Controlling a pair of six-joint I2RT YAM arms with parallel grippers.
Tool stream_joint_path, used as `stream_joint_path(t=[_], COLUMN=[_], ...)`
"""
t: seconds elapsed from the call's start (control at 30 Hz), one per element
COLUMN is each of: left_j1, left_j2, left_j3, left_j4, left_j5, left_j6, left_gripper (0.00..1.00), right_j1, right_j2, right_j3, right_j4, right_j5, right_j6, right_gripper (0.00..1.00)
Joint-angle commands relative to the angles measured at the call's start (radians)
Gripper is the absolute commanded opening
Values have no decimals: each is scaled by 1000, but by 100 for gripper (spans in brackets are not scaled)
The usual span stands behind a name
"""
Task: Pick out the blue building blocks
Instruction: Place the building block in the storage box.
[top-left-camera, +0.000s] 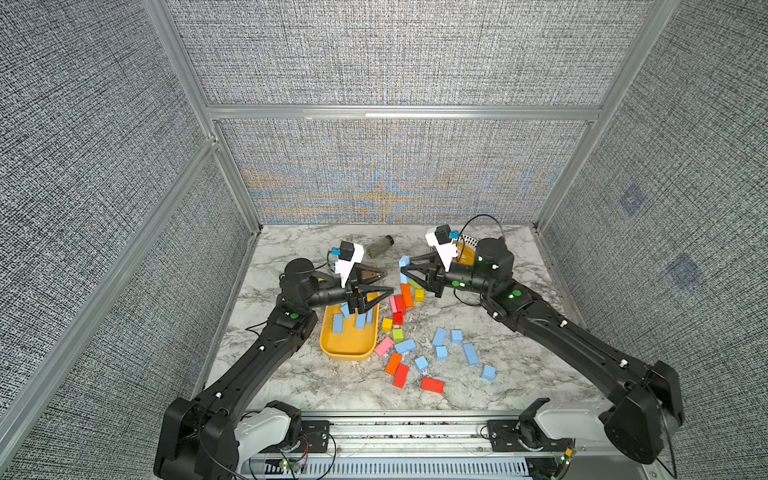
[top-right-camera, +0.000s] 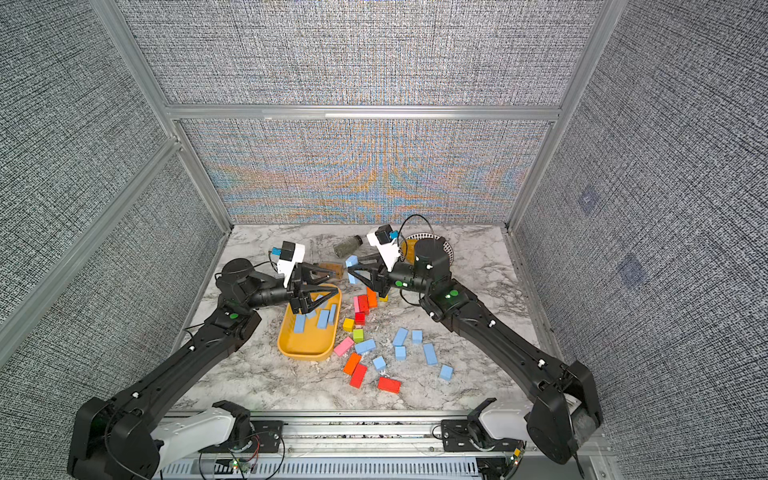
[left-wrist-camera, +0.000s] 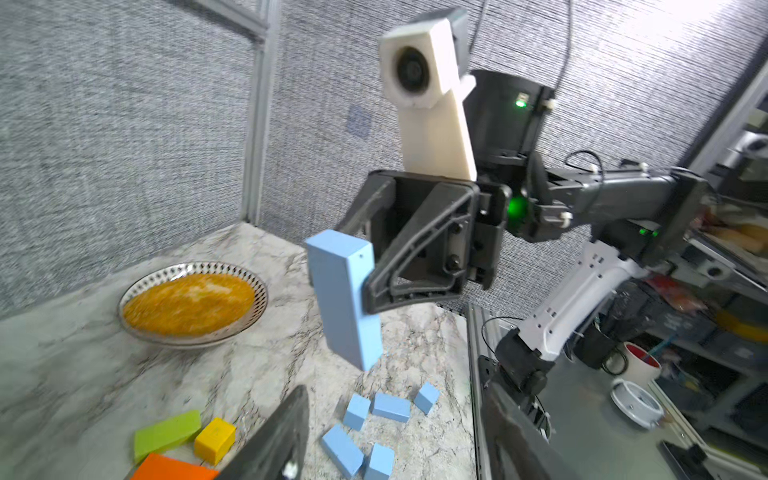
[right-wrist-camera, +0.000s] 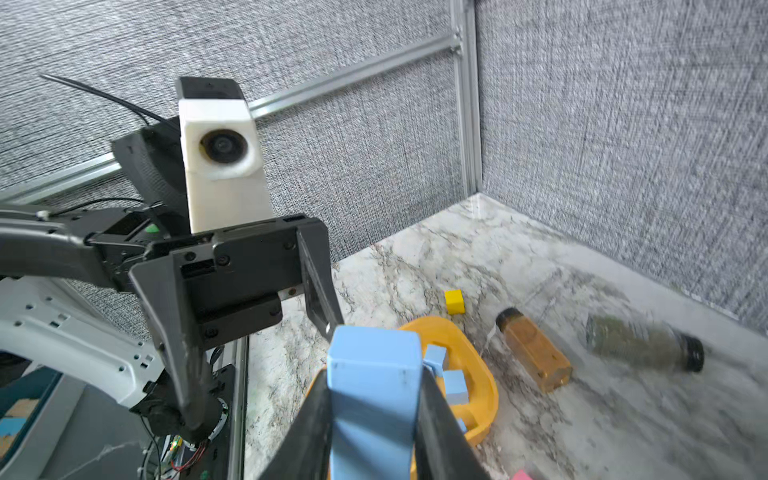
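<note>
Right gripper (top-left-camera: 402, 269) is clamping a long matte light-blue rectangular brick (left-wrist-camera: 343, 299) upright in the air, beside the far end of the oblong yellow plastic tray (top-left-camera: 347, 354). Left gripper (top-left-camera: 387, 282) is hovering over that tray's far end with its jaws apart, gripping nothing. Its tips are facing the right one's, close but not touching. The tray is holding at least four light-blue blocks (top-left-camera: 338, 323), and the gripper is hiding part of it. Seven loose light-blue blocks (top-left-camera: 439, 336) are lying on the marble-patterned tabletop (top-left-camera: 291, 374), right of the tray. Around them are lying four red blocks (top-left-camera: 432, 385), two orange blocks (top-left-camera: 393, 363), two pink blocks (top-left-camera: 384, 346), two green blocks (top-left-camera: 397, 335) and two yellow blocks (top-left-camera: 387, 324). One more yellow cube (right-wrist-camera: 454, 302) is sitting past the tray. At the back, a round patterned-rim bowl (left-wrist-camera: 257, 291) is holding an orange-yellow filling, kind unclear. Two bottles are lying on their sides there: a clear dark-capped bottle (top-left-camera: 379, 246) with grey-green contents and a square amber bottle (right-wrist-camera: 534, 353).
</note>
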Motion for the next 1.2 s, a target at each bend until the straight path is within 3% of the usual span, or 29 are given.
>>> stream_joint_path(t=[0.0,0.23,0.37,0.6,0.77,0.93,1.07,1.17], left_j1=[-22,-45,-74,-121,-139,-140,-141,-140], left_j2=[9,49,65,95,102,107,104,100], left_j3=[32,72,108,147,168,187,205,226], left_j4=[-49,-26,-80,-131,-163,-176,-279,-391], left_j5=[43,32,83,116,127,115,105,90], left_j6=[137,136,225,278,309,319,379,441], left_gripper=[67,68,67,64,54,27,18,14], right_j1=[-12,-17,-17,-16,-16,-15,-17,-17], right_j2=[-6,-26,-40,-39,-44,-49,-74,-104], right_j3=[4,-32,-47,-49,-74,-91,-103,-109], right_j4=[69,95,111,153,210,218,212,160], right_j5=[-153,-368,-375,-403,-424,-436,-376,-249], right_j6=[-100,-210,-213,-174,-129,-117,-117,-102], right_gripper=[11,11,11,11,12,13,27,47])
